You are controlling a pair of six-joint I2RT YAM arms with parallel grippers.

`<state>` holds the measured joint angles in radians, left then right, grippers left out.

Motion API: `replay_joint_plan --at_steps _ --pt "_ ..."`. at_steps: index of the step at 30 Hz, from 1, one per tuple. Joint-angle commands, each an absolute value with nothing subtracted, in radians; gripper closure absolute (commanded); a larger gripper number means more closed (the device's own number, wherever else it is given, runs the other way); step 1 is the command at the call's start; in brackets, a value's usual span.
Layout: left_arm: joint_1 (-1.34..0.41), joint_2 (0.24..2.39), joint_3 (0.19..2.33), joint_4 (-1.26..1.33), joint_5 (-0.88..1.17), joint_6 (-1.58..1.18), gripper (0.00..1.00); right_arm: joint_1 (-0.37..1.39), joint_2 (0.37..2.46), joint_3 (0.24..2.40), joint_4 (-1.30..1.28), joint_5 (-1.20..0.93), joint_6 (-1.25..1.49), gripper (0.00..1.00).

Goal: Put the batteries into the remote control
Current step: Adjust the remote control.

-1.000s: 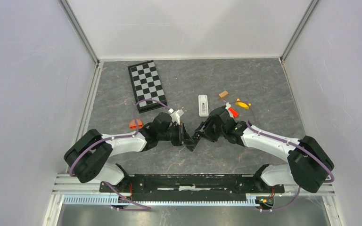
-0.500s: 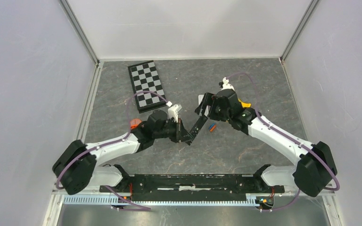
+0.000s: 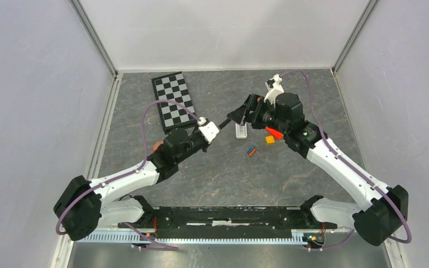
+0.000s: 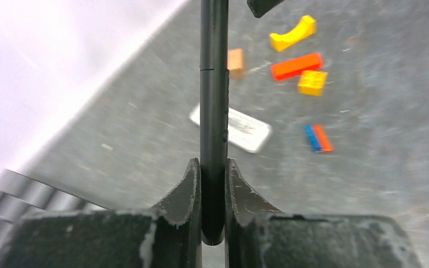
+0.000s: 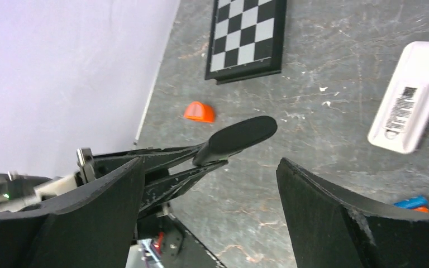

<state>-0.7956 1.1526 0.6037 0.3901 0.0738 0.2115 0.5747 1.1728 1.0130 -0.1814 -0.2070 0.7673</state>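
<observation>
Left jaws were clamped shut on the near end of the slim black plastic remote control [image 4: 213,84], held edge-on above the grey table [image 3: 201,178]. Right jaws gaped wide and empty, facing its far tip. The slim blue and orange batteries [image 4: 318,138] lay side by side on the table, apart from both arms. Risk: the end-held remote could pivot if pushed, and the paired batteries could roll or lift together.

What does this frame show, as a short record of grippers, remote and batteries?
left gripper: shut on black remote, held edge-on
right gripper: open around the remote's far end, not touching
batteries: blue and orange, side by side on the table, not loaded
elsewhere: white device, chessboard
</observation>
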Motion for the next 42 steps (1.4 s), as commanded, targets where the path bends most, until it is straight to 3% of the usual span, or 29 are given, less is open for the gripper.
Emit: replay_joint_plan --at_steps 1,5,11,17,20,23,26,27,28,31,37,42 --pt "-0.804 1.159 0.539 0.777 0.010 0.796 0.98 0.552 1.160 1.030 -0.123 -0.263 0.921 0.12" --pt "-0.808 1.197 0.528 0.902 0.030 1.148 0.98 0.519 1.173 1.008 -0.067 -0.346 1.067 0.23" --pt "-0.833 1.224 0.523 0.992 0.026 1.442 0.98 0.499 1.168 0.999 -0.042 -0.377 1.157 0.36" --pt "-0.836 1.202 0.528 0.947 0.036 1.466 0.96 0.494 1.167 0.960 -0.033 -0.408 1.203 0.64" --pt "-0.838 1.189 0.519 0.938 0.037 1.412 0.87 0.487 1.148 0.922 -0.008 -0.382 1.214 0.83" --pt "-0.846 1.173 0.510 0.942 0.011 1.306 0.64 0.487 1.132 0.900 0.048 -0.356 1.211 0.98" --pt "-0.859 1.147 0.519 0.893 -0.057 1.111 0.33 0.485 1.120 0.868 0.119 -0.332 1.208 1.00" --pt "-0.866 1.125 0.531 0.839 -0.082 1.040 0.11 0.485 1.113 0.854 0.145 -0.322 1.207 1.00" --pt "-0.869 1.105 0.547 0.774 -0.090 0.934 0.01 0.485 1.109 0.842 0.162 -0.308 1.207 1.00" --pt "-0.868 1.034 0.634 0.529 -0.091 0.555 0.00 0.483 1.087 0.815 0.209 -0.246 1.186 1.00" --pt "-0.867 0.998 0.799 0.171 -0.305 -0.052 0.00 0.483 1.042 0.789 0.334 -0.161 1.114 1.00" --pt "-0.842 1.009 0.970 -0.129 -0.103 -0.373 0.00 0.482 1.006 0.776 0.401 -0.167 1.081 1.00"
